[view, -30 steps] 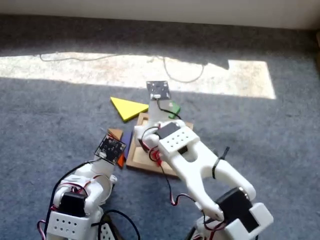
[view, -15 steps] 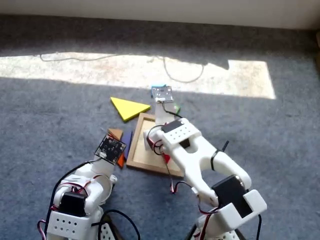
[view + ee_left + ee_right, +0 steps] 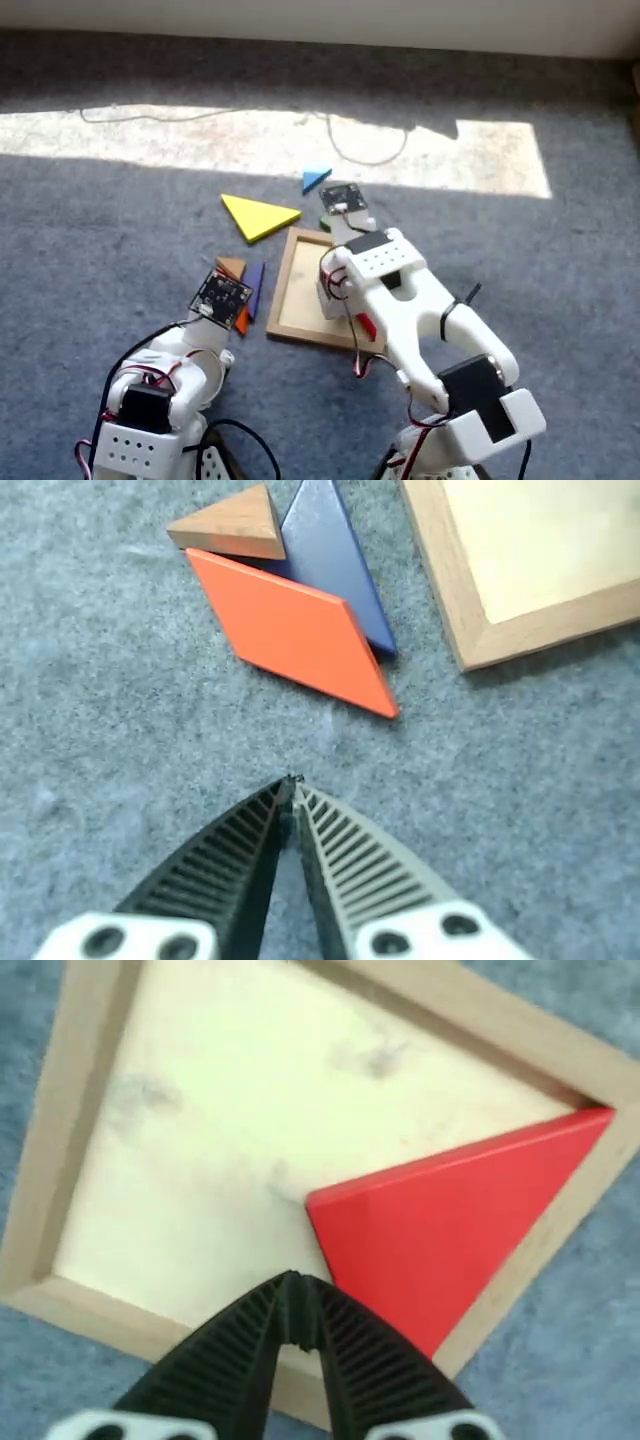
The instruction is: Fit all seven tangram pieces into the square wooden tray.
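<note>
- Tangram pieces lie in several places. The red triangle (image 3: 460, 1230) is inside the wooden tray (image 3: 280, 290), along one rim, at the middle of the high view.
- The yellow triangle (image 3: 258, 215) and the small blue triangle (image 3: 316, 178) lie on the carpet (image 3: 120, 230), above the tray in the frame.
- The brown triangle (image 3: 235, 525), navy triangle (image 3: 335, 560) and orange parallelogram (image 3: 295, 630) touch one another just left of the tray.
- The left gripper (image 3: 292, 790) is closed with nothing in it, over the carpet near the orange parallelogram.
- The right gripper (image 3: 297, 1305) is also closed and empty, over the tray's floor beside the red triangle.
</note>
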Motion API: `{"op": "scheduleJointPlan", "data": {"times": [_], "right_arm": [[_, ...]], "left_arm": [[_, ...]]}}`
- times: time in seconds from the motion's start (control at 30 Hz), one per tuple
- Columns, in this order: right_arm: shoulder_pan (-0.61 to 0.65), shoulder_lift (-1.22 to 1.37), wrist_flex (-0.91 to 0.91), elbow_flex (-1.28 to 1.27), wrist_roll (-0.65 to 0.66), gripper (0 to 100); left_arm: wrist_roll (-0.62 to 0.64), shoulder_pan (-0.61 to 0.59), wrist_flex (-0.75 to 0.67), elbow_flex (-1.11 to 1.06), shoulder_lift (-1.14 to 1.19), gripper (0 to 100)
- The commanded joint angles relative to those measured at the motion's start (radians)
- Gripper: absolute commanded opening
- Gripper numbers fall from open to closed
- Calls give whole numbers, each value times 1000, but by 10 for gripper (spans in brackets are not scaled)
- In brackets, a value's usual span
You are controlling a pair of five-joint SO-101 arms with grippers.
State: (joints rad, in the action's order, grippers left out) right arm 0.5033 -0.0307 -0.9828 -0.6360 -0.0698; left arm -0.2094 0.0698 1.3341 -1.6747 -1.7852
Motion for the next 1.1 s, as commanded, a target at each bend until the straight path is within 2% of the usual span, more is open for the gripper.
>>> {"op": "scheduleJointPlan", "data": {"times": [0.0,0.27,0.53,0.63,0.83,0.93,1.07], "right_arm": [[-44,-148,-27,-7,26,15],[-45,-542,-174,-68,23,15],[-47,-918,-174,-315,21,15],[-96,-1055,-173,-410,21,15],[-268,-1256,-59,-615,-15,15],[-286,-1320,18,-713,-89,15],[-288,-1392,65,-788,-115,15]], "left_arm": [[-9,13,6,-21,-50,6],[-9,13,6,-21,-50,6],[-9,13,6,-21,-50,6],[-9,13,6,-21,-50,6],[-9,13,6,-21,-50,6],[-9,13,6,-21,-50,6],[-9,18,6,-21,-50,6]]}}
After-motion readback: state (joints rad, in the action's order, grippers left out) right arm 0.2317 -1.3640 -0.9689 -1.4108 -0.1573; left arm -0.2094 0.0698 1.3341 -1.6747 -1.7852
